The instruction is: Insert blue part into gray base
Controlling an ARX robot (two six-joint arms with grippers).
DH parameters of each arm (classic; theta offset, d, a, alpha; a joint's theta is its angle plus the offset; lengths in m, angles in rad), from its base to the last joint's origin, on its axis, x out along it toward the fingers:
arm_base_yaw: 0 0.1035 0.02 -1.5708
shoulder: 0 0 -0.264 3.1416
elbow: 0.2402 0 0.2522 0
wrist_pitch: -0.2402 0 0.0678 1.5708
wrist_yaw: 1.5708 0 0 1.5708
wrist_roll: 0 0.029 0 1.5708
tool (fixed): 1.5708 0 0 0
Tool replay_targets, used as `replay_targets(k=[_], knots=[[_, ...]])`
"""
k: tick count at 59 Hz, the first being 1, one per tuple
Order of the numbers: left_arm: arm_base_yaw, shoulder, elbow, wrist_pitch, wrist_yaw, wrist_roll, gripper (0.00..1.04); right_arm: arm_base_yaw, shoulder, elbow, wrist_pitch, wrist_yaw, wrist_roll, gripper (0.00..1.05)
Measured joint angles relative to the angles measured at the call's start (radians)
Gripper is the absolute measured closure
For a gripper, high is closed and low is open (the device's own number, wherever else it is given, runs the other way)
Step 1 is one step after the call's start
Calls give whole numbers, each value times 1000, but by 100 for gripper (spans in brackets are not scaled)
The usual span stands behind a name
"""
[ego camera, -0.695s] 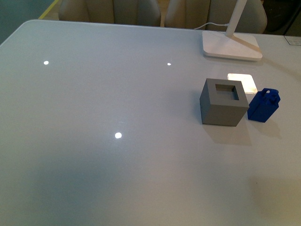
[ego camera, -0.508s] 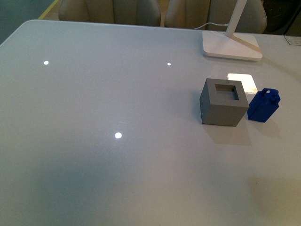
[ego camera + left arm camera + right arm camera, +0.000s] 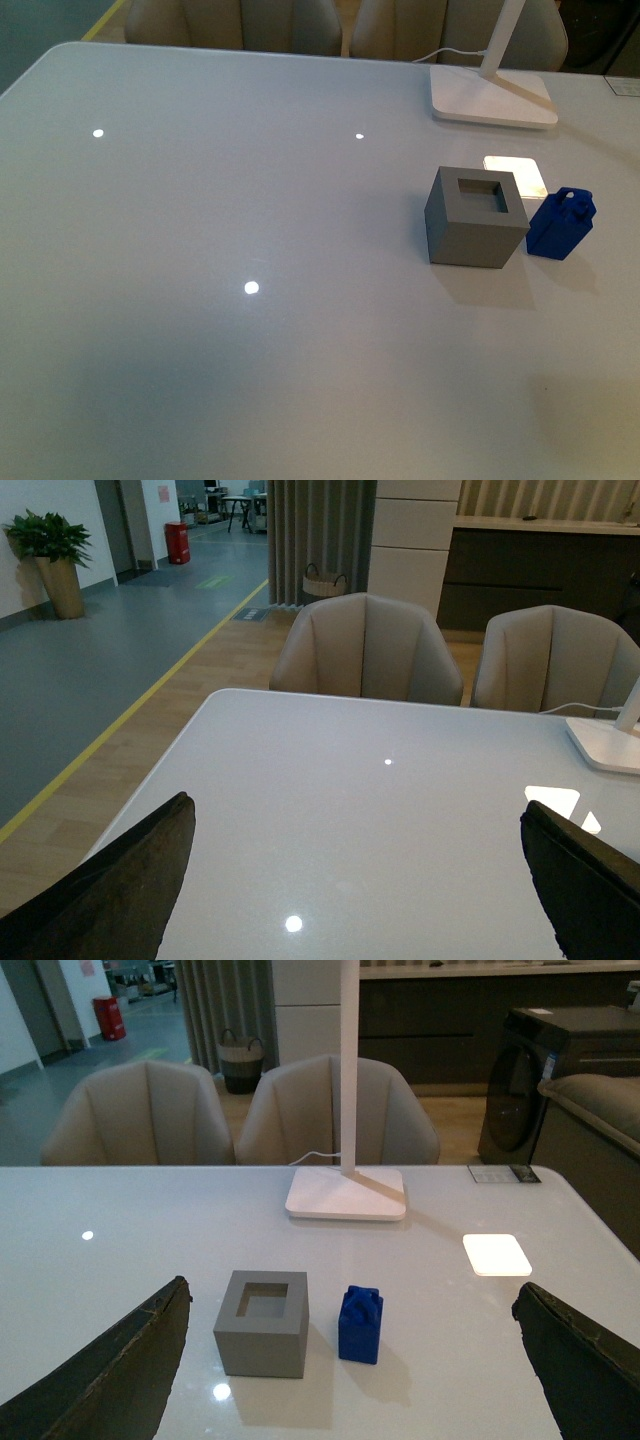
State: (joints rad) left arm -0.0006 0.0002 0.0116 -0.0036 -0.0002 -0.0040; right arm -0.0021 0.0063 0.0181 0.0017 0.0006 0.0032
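Observation:
The gray base [image 3: 477, 218] is a matte cube with a square hole in its top, on the right of the white table. The blue part [image 3: 561, 223] stands upright just right of it, a small gap between them. Both also show in the right wrist view: the gray base [image 3: 262, 1323] and the blue part [image 3: 360, 1324] lie ahead of my right gripper [image 3: 350, 1375], which is open and empty, well short of them. My left gripper [image 3: 365, 885] is open and empty over bare table; neither object shows in its view. No arm shows in the front view.
A white lamp foot [image 3: 492, 98] with its cable stands behind the gray base, near the table's far edge [image 3: 250, 52]. A bright lamp reflection [image 3: 516, 172] lies on the table behind the objects. Beige chairs [image 3: 340, 1110] stand beyond the far edge.

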Motion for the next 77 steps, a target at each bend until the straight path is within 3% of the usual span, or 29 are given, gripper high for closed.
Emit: replay_targets(k=[4,8,16,21,25,29,39,53,77], knots=[[0,0,0,0,0,0,7,26,70,53,-143,-9,11,9],[0,0,0,0,0,0,7,111,256,140,-292,43,42,9],[0,0,0,0,0,0,7,172,562,196,-153,73,104,9],[0,0,0,0,0,0,7,140,786,240,18,54,112,9],[0,0,0,0,0,0,7,53,1071,333,183,24,109,9],[0,0,0,0,0,0,7,0,1238,410,227,-10,109,9],[0,0,0,0,0,0,7,-71,1616,635,212,-37,93,9],[0,0,0,0,0,0,7,-83,1926,907,143,-38,78,9],[0,0,0,0,0,0,7,-68,2187,1178,48,-19,106,9]])
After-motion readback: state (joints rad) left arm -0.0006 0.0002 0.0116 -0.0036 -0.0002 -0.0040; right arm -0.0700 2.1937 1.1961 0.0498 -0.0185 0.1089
